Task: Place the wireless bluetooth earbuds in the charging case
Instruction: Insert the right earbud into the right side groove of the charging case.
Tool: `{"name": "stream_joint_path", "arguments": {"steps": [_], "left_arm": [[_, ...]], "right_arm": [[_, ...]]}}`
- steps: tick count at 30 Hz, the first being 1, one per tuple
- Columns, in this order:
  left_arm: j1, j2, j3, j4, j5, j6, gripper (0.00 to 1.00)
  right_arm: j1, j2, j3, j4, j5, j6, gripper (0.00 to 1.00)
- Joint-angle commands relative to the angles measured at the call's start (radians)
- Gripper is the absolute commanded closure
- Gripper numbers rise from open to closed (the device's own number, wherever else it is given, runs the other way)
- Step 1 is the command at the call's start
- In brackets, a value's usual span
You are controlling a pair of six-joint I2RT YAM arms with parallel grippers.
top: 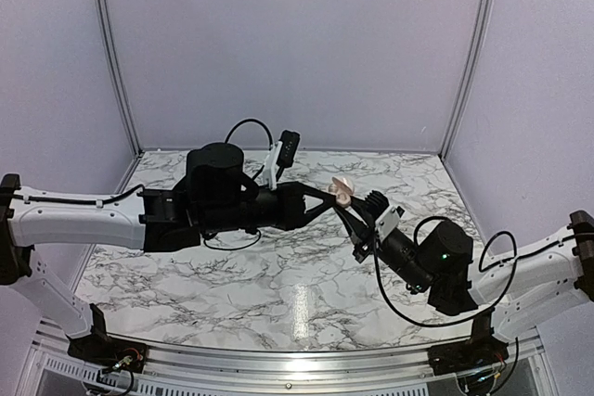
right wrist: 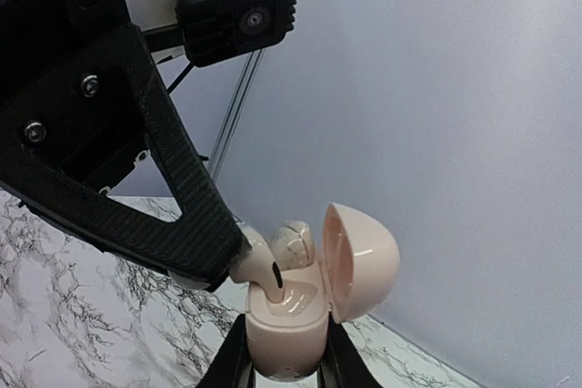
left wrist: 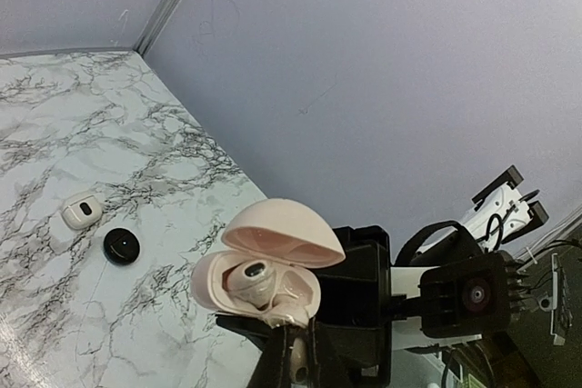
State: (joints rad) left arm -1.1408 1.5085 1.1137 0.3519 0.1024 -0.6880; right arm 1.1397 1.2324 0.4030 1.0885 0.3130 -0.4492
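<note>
Mid-frame, the right fingers are clenching the open charging case, the first earbud is sitting inside, and the left fingers are pinching the second earbud at its socket.

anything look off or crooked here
Nothing spilled or damaged. The leaning earbud in the left gripper sits slanted, only partly in the open charging case, unlike the seated earbud. The right gripper holds the case.

Earbud in the case; puck just beside squarish piece
</note>
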Motion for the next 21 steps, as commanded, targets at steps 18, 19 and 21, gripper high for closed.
{"name": "stream_joint_path", "arguments": {"steps": [18, 19, 21], "left_arm": [[-0.03, 0.105, 0.134, -0.445, -0.198, 0.257, 1.0], [-0.031, 0.103, 0.134, -0.451, -0.204, 0.268, 1.0], [-0.034, 0.103, 0.139, -0.469, -0.224, 0.293, 1.0]], "right_arm": [[0.012, -0.085, 0.033, 0.058, -0.136, 0.158, 1.0], [0.012, -0.089, 0.033, 0.056, -0.137, 0.164, 1.0], [0.009, -0.095, 0.034, 0.049, -0.136, 0.174, 1.0]]}}
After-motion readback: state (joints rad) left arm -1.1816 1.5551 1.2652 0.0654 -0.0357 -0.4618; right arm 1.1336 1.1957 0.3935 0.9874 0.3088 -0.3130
